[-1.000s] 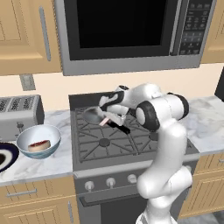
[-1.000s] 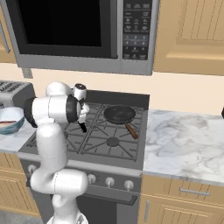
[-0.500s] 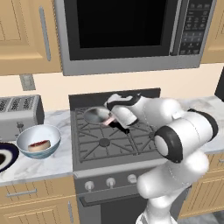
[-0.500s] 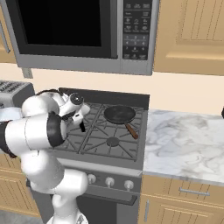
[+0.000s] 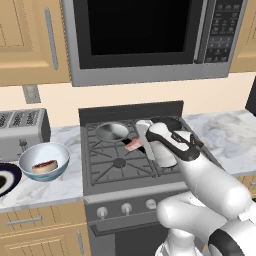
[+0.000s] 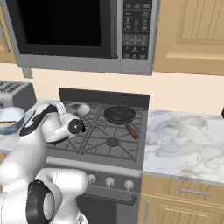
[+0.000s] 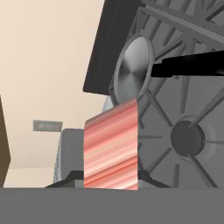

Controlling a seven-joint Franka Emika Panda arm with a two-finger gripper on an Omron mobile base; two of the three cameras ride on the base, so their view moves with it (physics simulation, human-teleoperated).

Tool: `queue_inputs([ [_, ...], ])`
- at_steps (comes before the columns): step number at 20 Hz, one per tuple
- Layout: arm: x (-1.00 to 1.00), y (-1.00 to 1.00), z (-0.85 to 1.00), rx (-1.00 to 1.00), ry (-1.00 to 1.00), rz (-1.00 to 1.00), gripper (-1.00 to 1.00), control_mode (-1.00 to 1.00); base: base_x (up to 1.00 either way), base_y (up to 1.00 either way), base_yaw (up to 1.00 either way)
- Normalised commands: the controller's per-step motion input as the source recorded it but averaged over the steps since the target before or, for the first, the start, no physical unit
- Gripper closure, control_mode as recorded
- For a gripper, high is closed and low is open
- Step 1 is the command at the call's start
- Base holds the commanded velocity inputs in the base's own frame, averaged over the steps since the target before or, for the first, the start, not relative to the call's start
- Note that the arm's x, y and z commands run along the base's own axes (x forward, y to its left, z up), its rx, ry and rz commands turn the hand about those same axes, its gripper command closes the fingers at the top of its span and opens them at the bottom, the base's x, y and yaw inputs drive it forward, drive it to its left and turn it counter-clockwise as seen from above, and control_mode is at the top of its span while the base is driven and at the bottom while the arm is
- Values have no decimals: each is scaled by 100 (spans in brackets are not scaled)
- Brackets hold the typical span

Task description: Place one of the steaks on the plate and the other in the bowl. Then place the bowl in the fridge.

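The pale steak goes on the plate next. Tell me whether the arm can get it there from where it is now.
Probably yes: the gripper holds the pale steak above the stove, and the plate lies at the counter's far left, past the bowl; nothing tall stands between.

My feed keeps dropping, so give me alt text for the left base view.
The gripper holds the pale pink steak above the stove, beside the silver pan. On the counter to the left, the bowl contains the dark red steak, with the plate at the frame edge.

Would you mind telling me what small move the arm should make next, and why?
Probably carry the pink steak leftward toward the plate. The claw holds it above the stove, and the bowl already contains the red steak.
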Motion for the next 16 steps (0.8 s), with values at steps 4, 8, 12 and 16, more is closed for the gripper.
queue_inputs([
  [4,-58,-41,100,31,1,0,100,-100,0,0,0],
  [8,-46,-36,100,15,1,0,100,-100,0,0,0],
  [12,-71,-24,74,7,16,0,100,-100,0,0,0],
  [16,-55,-16,18,0,51,0,100,-100,0,0,0],
])
